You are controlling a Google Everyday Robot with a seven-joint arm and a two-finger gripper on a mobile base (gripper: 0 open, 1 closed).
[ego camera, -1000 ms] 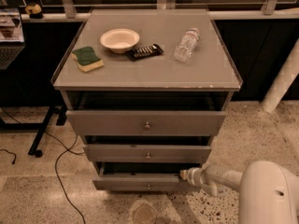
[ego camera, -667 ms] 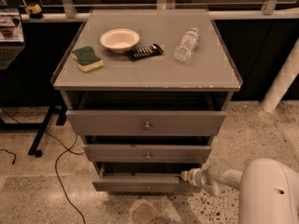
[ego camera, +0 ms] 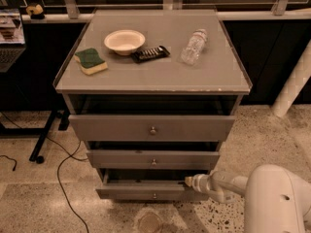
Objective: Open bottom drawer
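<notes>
The bottom drawer is the lowest grey front of the cabinet, pulled out a little past the drawers above, with a small metal knob at its centre. My gripper reaches in from the lower right on a white arm. Its tip rests at the drawer's top right edge, right of the knob.
The middle drawer and top drawer also stand slightly out. On the cabinet top lie a green sponge, a white bowl, a dark snack bar and a plastic bottle. Cables trail on the floor at left.
</notes>
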